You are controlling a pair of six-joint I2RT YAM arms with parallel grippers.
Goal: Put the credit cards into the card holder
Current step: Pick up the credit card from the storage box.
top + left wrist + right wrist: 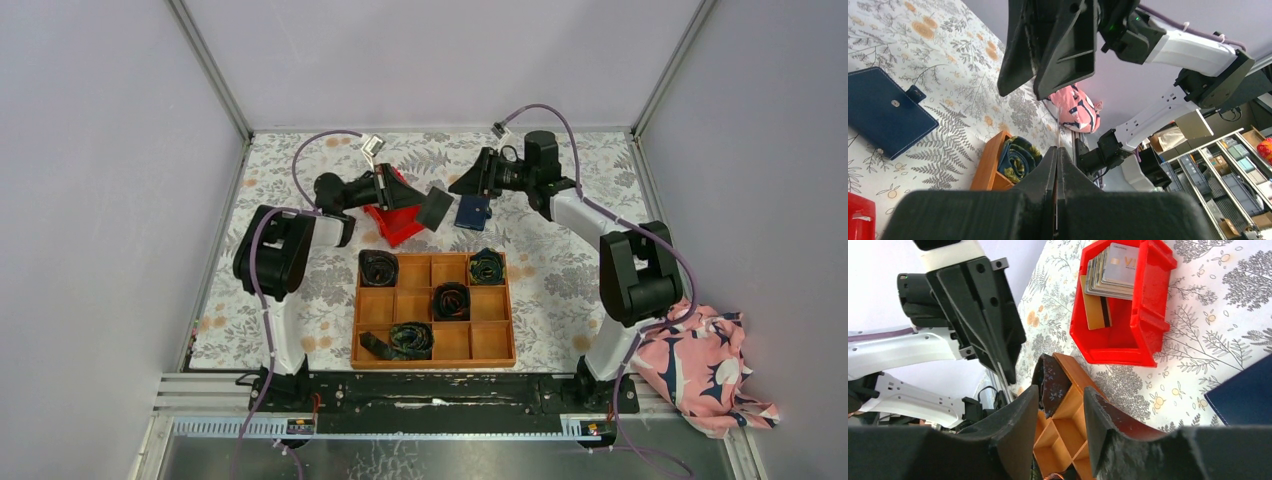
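**Card pinched in the left jaws, holder closed beside the red bin**

Jaws of the left gripper [1057, 152] are pressed together on one credit card [436, 208]. They grip it near one edge, so most of the card sticks out past the fingertips into the gap between the red bin [1148, 325] and the card holder [888, 112]. The right gripper [1060, 392] hangs with its fingertips a little nearer the bin than the holder is, its jaws spread with nothing between them.

The holder lies flat on the flowered cloth just beside the bin, folded closed with its snap tab across the edge. More cards [1113, 272] stand stacked inside the bin.

The held card is probably light, stiff and slick. It could pivot in a narrow pinch, so a grip well back from the leading edge suits it, leaving that edge free to enter a pocket. The holder looks soft and light and would likely slide if pushed. It needs pinning down, and the tab is the natural place to take hold.

On the front card in the bin the large letters "VI" can be read before the bin wall cuts them off. The finer print is too small to read. A tan card [1095, 312] shows a dark stripe.
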